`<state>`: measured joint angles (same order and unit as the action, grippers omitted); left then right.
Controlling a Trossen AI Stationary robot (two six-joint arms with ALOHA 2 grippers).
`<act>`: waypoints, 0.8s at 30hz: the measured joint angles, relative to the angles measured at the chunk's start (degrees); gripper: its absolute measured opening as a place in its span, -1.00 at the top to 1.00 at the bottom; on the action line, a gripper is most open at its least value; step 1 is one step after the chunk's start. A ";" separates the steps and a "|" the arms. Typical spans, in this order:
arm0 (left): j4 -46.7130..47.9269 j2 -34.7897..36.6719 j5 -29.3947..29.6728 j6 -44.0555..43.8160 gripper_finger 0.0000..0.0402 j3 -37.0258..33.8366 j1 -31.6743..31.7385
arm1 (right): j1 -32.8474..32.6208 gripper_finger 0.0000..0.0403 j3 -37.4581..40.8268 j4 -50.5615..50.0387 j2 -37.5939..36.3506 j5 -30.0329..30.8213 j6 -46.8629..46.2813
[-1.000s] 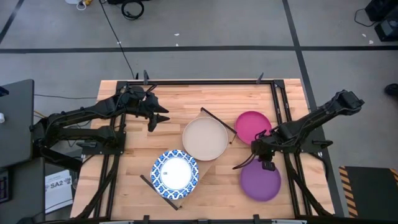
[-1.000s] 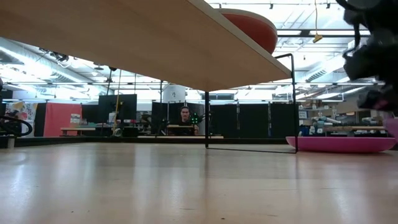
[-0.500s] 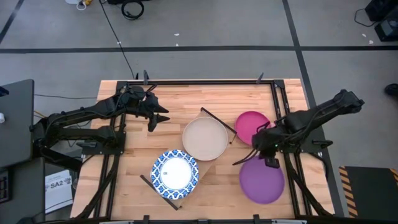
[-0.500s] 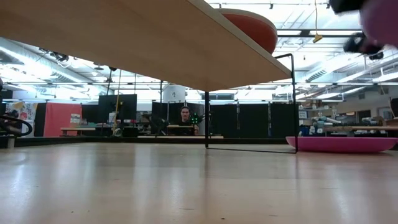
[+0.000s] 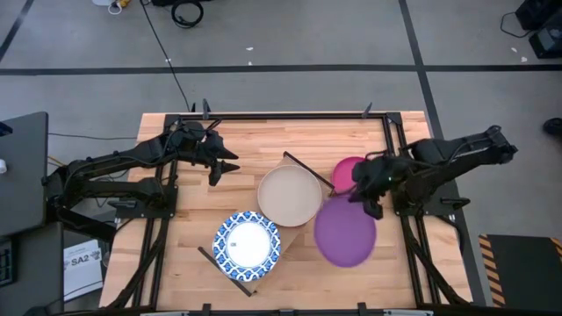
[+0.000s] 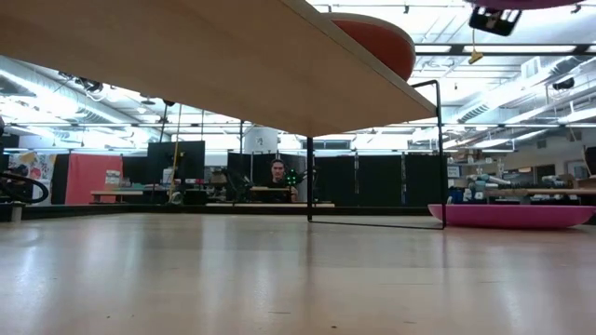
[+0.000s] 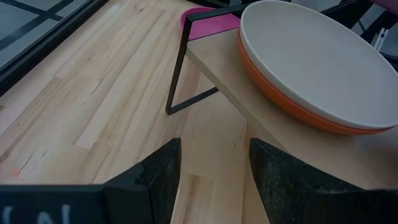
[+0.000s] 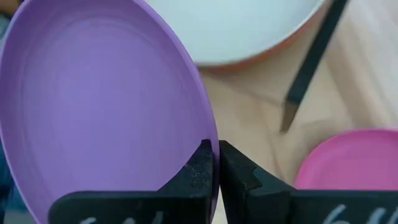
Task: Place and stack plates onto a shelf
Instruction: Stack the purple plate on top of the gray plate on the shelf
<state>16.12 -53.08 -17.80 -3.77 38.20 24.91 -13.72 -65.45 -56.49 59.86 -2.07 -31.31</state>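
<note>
Purple plate point(image 5: 345, 232) held in the air beside the shelf point(image 5: 294, 248).
Right gripper point(image 5: 366, 198) is clamped on its rim; left gripper point(image 5: 221, 167) waits, fingers apart.

grey floor point(image 5: 290, 35) w/ dark tape lines; black cable point(image 5: 186, 12); ceiling strip lights point(image 6: 484, 48); black partitions point(image 6: 391, 179) behind.

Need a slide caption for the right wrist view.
Right end effector grips the rim of the purple plate, above the tabletop beside the magenta plate and the beige plate.
</note>
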 joint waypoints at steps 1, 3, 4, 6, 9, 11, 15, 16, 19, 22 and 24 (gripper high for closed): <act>0.00 0.00 0.00 0.02 0.02 0.00 -0.02 | 1.04 0.91 -0.15 0.61 0.00 0.34 0.00; -0.02 0.00 0.00 0.02 0.02 0.00 0.00 | 3.26 0.91 -0.20 2.52 0.00 0.89 0.00; -0.02 0.00 -0.01 0.02 0.02 0.00 -0.02 | 4.39 0.91 -0.20 3.46 0.02 0.96 0.00; -0.03 0.00 0.00 0.02 0.02 0.00 -0.01 | 6.82 0.91 -0.20 5.51 0.02 0.96 0.00; -0.02 0.00 -0.02 0.02 0.02 0.00 0.00 | 10.76 0.91 -0.20 9.94 0.18 0.96 0.00; -0.02 0.00 0.00 0.02 0.02 0.00 0.00 | 13.38 0.91 -0.20 13.45 0.37 0.98 0.00; -0.05 0.00 0.00 -0.02 0.02 0.00 0.00 | 17.98 0.91 -0.24 20.52 1.51 1.03 -0.01; -0.04 0.00 -0.01 -0.02 0.02 0.00 -0.01 | 18.89 0.91 -0.24 22.24 1.99 1.02 -0.02; -0.15 0.00 0.00 -0.04 0.02 0.00 0.00 | 21.39 0.91 -0.24 24.98 3.80 0.80 0.00; -0.20 0.00 -0.01 -0.07 0.02 0.00 0.00 | 23.24 0.91 -0.24 25.52 6.11 -0.82 -0.02; -0.18 0.00 -0.02 -0.07 0.02 0.00 -0.01 | 23.96 0.91 -0.24 25.57 7.78 -2.72 -0.07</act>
<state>15.94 -53.08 -17.82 -3.84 38.20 24.90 10.25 -65.69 -30.92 67.64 -4.78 -31.38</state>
